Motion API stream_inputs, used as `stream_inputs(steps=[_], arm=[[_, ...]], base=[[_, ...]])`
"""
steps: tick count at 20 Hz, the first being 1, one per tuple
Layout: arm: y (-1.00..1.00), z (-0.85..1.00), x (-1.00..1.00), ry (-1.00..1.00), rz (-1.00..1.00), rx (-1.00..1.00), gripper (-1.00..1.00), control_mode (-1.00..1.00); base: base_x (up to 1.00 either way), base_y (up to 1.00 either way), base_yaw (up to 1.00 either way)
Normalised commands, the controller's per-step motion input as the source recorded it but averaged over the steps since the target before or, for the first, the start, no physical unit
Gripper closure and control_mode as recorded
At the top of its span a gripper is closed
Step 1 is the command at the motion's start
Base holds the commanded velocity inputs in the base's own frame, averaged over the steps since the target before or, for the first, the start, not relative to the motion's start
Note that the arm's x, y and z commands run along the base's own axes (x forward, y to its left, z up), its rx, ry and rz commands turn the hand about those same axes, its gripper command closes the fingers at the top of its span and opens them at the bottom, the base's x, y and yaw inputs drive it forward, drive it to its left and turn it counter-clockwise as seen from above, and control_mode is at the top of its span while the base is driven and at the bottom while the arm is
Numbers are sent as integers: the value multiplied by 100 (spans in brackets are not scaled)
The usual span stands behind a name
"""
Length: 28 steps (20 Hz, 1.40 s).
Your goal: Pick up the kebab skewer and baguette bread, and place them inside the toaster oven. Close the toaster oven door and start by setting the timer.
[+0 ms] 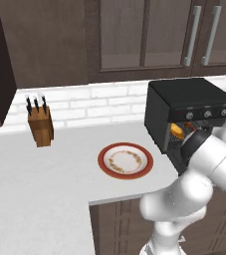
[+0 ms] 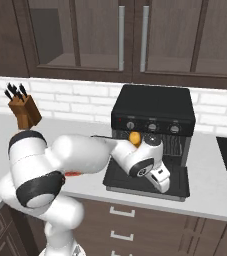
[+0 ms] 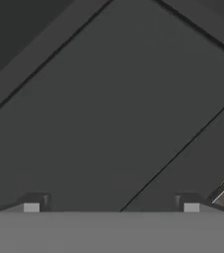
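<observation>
A knife block (image 1: 40, 125) stands at the left of the left base view, against the white brick wall on the pale bench (image 1: 45, 184). A red-rimmed plate (image 1: 125, 161) lies near the middle of the frame, bare. At the right sits the black toaster oven (image 1: 189, 110), its mouth open below a row of round knobs. The baguette bread (image 1: 177, 130) shows as an orange lump inside that opening, on the wire rack. The kebab skewer shows in part, just right of the bread.

In the right base view the toaster oven door (image 2: 180, 186) lies folded flat at lower centre, in front of the oven. The white arm reaches across from the lower left, and the gripper (image 2: 161, 183) hangs low over the door panel. The baguette bread (image 2: 134, 136) peeks out orange just above the arm's wrist.

In the hand view the two fingertips (image 3: 31, 207) sit far apart at the bottom edge: the jaws stand wide, with nothing between them, over dark oven panels.
</observation>
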Motion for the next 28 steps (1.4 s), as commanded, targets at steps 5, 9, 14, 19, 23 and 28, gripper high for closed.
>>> stream_inputs(steps=[5,9,14,19,23,28], arm=[[21,19,-74,0,24,-2,-100,-100],[19,7,-64,1,31,-8,-100,-100],[17,-1,-31,9,37,-10,-100,-100],[13,-25,41,14,25,-11,-100,-100],[2,-13,3,1,9,0,-100,-100],[0,-13,-1,0,0,1,-100,-100]], base=[[0,0,0],[0,0,0],[0,0,0],[0,0,0],[0,0,0],[0,0,0]])
